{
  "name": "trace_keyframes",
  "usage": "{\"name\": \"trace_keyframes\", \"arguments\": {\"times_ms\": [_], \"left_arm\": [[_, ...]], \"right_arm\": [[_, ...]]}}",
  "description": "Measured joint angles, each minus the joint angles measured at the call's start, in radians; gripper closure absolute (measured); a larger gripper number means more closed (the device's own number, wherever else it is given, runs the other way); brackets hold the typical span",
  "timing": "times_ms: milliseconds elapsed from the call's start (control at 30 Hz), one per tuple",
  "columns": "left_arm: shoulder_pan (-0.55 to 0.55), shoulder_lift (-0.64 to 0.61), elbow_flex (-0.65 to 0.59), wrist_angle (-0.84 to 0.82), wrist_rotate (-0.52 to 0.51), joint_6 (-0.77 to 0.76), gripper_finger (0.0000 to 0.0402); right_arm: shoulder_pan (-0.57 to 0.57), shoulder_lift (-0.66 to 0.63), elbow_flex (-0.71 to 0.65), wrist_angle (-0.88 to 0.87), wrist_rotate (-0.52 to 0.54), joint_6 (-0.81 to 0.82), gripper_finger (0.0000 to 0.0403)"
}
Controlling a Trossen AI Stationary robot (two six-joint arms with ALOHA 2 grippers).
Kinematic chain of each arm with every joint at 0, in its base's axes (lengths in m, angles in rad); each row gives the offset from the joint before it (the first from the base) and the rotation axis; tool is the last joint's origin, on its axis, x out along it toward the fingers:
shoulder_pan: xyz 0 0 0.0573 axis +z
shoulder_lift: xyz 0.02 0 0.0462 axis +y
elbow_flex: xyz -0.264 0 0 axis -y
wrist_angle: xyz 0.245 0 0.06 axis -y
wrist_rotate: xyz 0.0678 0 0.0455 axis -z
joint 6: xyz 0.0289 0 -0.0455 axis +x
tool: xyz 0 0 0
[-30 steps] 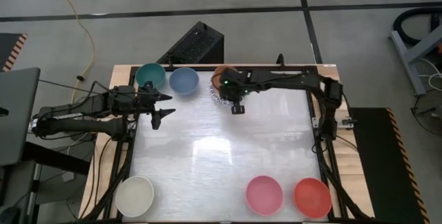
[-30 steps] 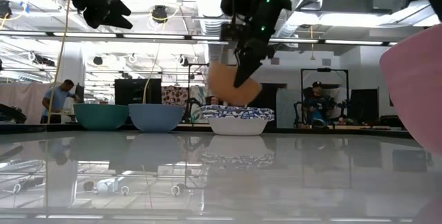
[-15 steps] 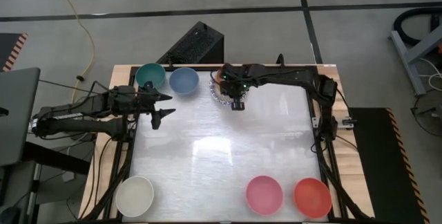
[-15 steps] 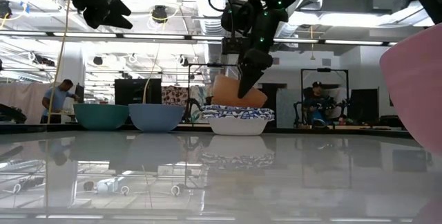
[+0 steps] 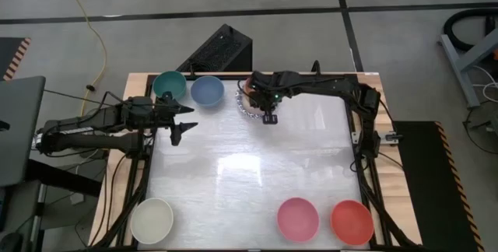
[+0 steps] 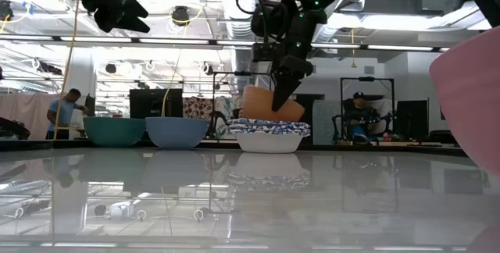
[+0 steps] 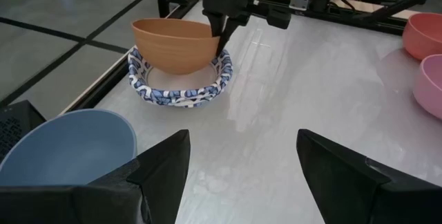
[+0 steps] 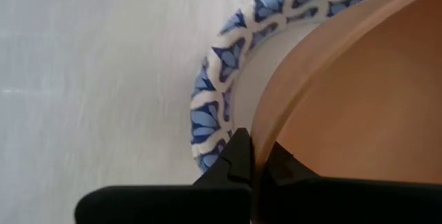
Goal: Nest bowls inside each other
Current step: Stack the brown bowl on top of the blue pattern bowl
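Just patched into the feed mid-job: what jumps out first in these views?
The right gripper, jaws shut on the rim of the orange bowl, holds it tilted and partly lowered into the blue-patterned white bowl at the table's far edge. The left gripper hangs open beside the teal bowl and blue bowl.

Right hand (image 5: pixel 269 117) over the blue-rimmed bowl (image 5: pixel 243 109); left hand (image 5: pixel 184 124) apart.

Orange bowl (image 7: pixel 174 45), tilted, sits partly inside a white bowl with blue patterned rim (image 7: pixel 181 91). Teal bowl (image 5: pixel 170 86) and blue bowl (image 5: pixel 207 91) stand alongside; cream bowl (image 5: pixel 152 220), pink bowl (image 5: pixel 298 218) and red bowl (image 5: pixel 352 222) line the opposite edge.
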Motion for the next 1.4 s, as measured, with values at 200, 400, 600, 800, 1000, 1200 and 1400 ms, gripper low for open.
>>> {"name": "trace_keyframes", "arguments": {"times_ms": [200, 400, 600, 800, 1000, 1200, 1400], "left_arm": [[0.0, 0.0, 0.0, 0.0, 0.0, 0.0, 0.0146], [0.0, 0.0, 0.0, 0.0, 0.0, 0.0, 0.0146], [0.0, 0.0, 0.0, 0.0, 0.0, -0.002, 0.0146], [0.0, 0.0, 0.0, 0.0, 0.0, -0.008, 0.0146], [0.001, 0.0, 0.0, 0.0, 0.0, -0.008, 0.0146], [0.001, 0.0, 0.0, 0.0, 0.0, -0.008, 0.0146], [0.001, 0.0, 0.0, 0.0, 0.0, -0.008, 0.0146]], "right_arm": [[0.004, 0.0, 0.0, -0.001, 0.008, -0.044, 0.0393], [0.02, 0.0, 0.029, -0.039, 0.058, -0.091, 0.0393], [0.026, -0.001, 0.083, -0.084, 0.059, -0.139, 0.0394], [0.028, -0.001, 0.1, -0.117, 0.06, -0.145, 0.0394], [0.028, -0.001, 0.101, -0.142, 0.06, -0.164, 0.0394], [0.029, -0.001, 0.101, -0.134, 0.06, -0.19, 0.0394], [0.029, -0.001, 0.101, -0.136, 0.056, -0.195, 0.0394]]}}
